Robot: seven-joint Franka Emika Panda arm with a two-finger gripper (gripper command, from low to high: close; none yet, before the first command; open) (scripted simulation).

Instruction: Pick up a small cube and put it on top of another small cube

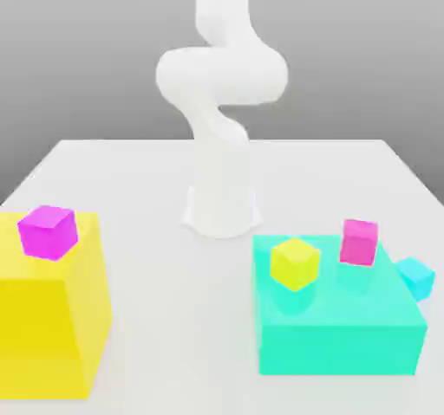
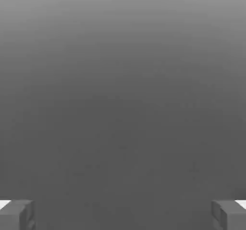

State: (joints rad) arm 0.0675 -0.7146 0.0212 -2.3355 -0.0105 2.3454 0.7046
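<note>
The small light-cyan cube (image 1: 416, 276) rests on the white table (image 1: 156, 179), touching the far right side of the large teal block (image 1: 338, 318) in the exterior view. On the teal block sit a small yellow cube (image 1: 294, 262) and a small pink cube (image 1: 359, 241). A magenta small cube (image 1: 48, 230) sits on the large yellow block (image 1: 48, 327) at the exterior view's left. The exterior view shows only the arm's white base and lower links (image 1: 221, 145); the hand is above the picture. In the hand view my gripper (image 2: 123, 214) is open, its fingertips (image 2: 17, 213) wide apart over plain grey background.
The arm's base stands at the middle back of the table. The two large blocks flank the front, yellow at the exterior view's left and teal at its right, with bare table between them.
</note>
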